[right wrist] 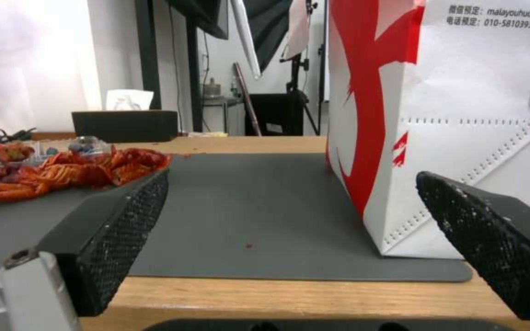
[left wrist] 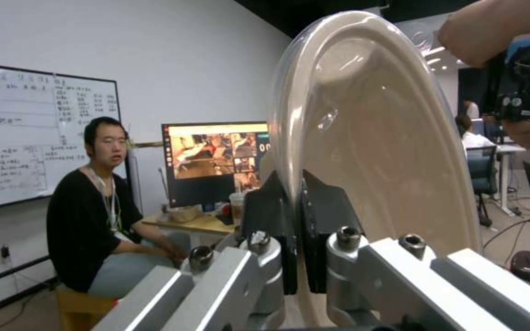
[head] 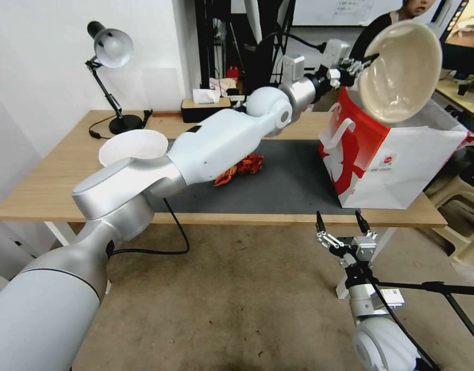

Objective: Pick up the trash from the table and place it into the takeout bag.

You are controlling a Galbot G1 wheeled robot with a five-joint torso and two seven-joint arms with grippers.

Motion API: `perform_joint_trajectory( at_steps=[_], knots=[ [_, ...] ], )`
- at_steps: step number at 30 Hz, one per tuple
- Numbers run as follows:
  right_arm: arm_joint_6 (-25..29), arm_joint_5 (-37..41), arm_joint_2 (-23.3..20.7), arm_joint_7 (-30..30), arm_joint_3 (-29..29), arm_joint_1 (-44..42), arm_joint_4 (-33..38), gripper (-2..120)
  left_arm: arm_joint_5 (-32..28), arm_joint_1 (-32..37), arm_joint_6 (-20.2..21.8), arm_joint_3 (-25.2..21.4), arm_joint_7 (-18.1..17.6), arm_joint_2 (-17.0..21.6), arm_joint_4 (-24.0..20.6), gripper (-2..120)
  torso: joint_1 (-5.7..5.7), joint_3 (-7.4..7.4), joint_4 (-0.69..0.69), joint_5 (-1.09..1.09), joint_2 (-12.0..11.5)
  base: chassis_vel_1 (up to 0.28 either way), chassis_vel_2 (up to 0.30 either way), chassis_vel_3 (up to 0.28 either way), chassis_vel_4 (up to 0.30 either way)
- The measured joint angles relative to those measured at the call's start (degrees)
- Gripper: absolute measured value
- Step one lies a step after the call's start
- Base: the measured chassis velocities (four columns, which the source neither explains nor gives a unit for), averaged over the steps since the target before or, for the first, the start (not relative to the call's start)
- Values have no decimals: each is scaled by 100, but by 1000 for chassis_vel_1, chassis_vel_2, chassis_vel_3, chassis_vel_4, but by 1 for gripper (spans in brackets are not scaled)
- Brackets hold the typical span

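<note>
Holding the shallow beige bowl (head: 400, 69) by its rim at upper right of the head view, our left tool (head: 356, 63) is pinched tight on it, tilted above the takeout bag (head: 386, 159). We judge the placing step underway; next needs lowering into the bag's mouth. Our right tool (head: 340, 222) waits wide at the bench's front edge. Crayfish shells (head: 240, 168) lie centre frame, partly hidden by our arm.

Office lab, whiteboard (left wrist: 25, 138), monitor (left wrist: 213, 161)
</note>
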Motion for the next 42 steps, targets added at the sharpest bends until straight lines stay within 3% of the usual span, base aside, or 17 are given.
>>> perform_joint_trajectory(
  at_steps=[9, 13, 14, 21, 27, 29, 31, 36, 42],
  knots=[
    [9, 4, 5, 4, 36, -21, 24, 100, 83, 18, 2, 23, -35, -51, 33, 29, 0, 0, 0, 0, 0, 0, 0, 0, 0],
    [11, 10, 7, 12, 45, -21, 42, 100, 43, 36, 11, -45, -110, 58, -95, 50, 0, -1, -2, 0, 0, 0, 0, 0, 0],
    [11, 10, 7, 12, 45, -21, 42, 100, 43, 36, 11, -45, -110, 58, -95, 50, 0, -1, -2, 0, 0, 0, 0, 0, 0],
    [-19, 14, 3, 28, 54, -1, 84, 100, -168, 180, 64, -113, -221, 431, -580, 74, 0, 0, -2, -1, 0, 0, 0, 0, 0],
    [-25, -5, 28, 34, 78, -70, 128, 100, -482, 601, 101, -468, -715, 1024, -1243, 98, -1, 0, 0, -2, 0, 0, 0, 0, 0],
    [-25, -7, 31, 35, 79, -73, 132, 100, -507, 649, 107, -498, -765, 1086, -1308, 98, -2, 0, -1, -2, 0, 0, 0, 0, 0],
    [-28, -16, 40, 38, 82, -82, 151, 100, -572, 974, 121, -674, -948, 1472, -1659, 100, -1, 0, 0, -3, 0, 0, 0, 0, 0],
    [-39, -27, 41, 40, 81, -82, 163, 100, -572, 1367, 141, -906, -1117, 1929, -2068, 100, -2, -1, 0, -2, 0, 0, 0, 0, 0],
    [-53, -42, 44, 41, 56, -76, 175, 100, -415, 2104, 232, -1360, -1393, 2767, -2824, 100, -1, 0, 0, -3, 0, 0, 0, 0, 0]
  ],
)
